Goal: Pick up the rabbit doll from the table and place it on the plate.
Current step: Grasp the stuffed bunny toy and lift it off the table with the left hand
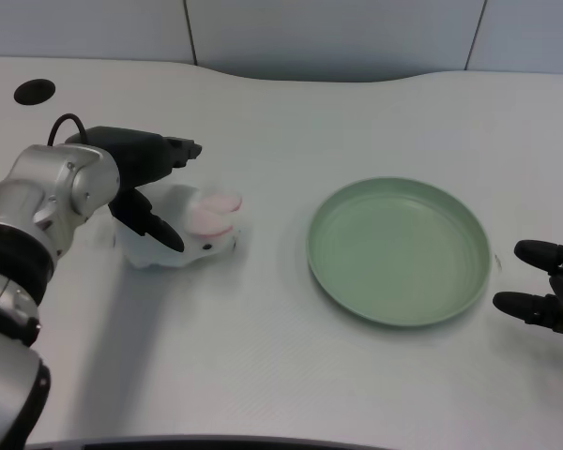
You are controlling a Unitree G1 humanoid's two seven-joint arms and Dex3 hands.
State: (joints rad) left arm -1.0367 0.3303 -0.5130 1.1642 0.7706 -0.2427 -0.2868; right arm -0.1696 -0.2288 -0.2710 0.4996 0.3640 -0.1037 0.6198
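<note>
White rabbit doll [192,228] on table [263,356], directly under left hand [148,187], long axis roughly left-right, pink ears toward green plate [399,251]. Fingers spread over doll, 1 across its front; contact likely, closed grip not confirmable, blurred. Plate well apart to the right, nothing between. Right hand [547,286] beyond plate's right rim. Black hole [34,91] in tabletop, far left.

White table [263,375] with black grommet hole [34,91]; pale panelled wall [328,33] behind

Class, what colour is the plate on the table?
The plate is pale green, seen in the head view.
</note>
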